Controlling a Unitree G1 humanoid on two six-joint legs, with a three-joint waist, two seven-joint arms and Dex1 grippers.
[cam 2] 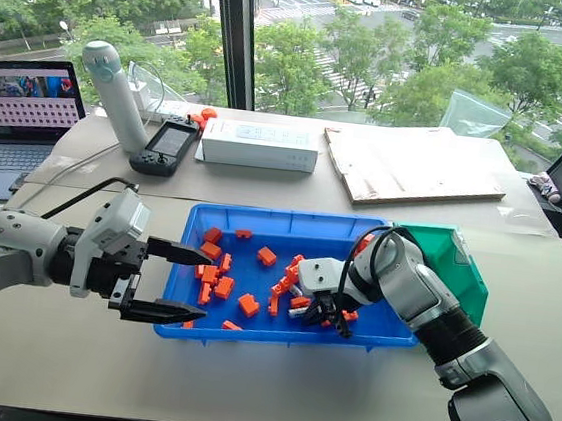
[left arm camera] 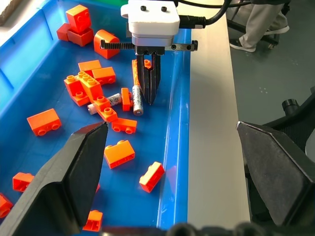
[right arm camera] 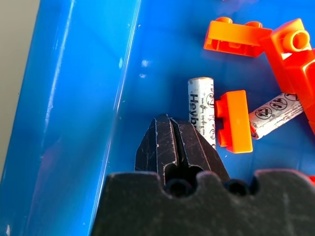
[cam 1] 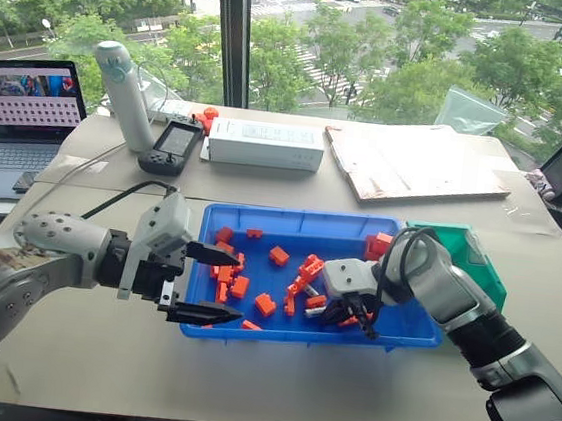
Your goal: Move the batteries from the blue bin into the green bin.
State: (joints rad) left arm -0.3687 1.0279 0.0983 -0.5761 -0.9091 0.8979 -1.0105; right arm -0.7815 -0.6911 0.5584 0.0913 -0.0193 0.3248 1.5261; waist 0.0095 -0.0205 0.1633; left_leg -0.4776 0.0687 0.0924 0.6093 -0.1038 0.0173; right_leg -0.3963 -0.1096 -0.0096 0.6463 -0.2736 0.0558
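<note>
Right wrist view has the right hand (right arm camera: 170, 142) down in the blue bin (right arm camera: 74, 98) with its two black fingers pressed together on nothing, a battery (right arm camera: 202, 110) lying just beside them against an orange brick (right arm camera: 234, 120). A second battery (right arm camera: 275, 113) lies at an angle beyond that brick. From the head camera, the left hand (cam 1: 208, 283) hovers over the bin's left end, fingers spread apart and empty. The green bin (cam 1: 477, 261) sits touching the blue bin's right end on the bench (cam 1: 274, 371).
</note>
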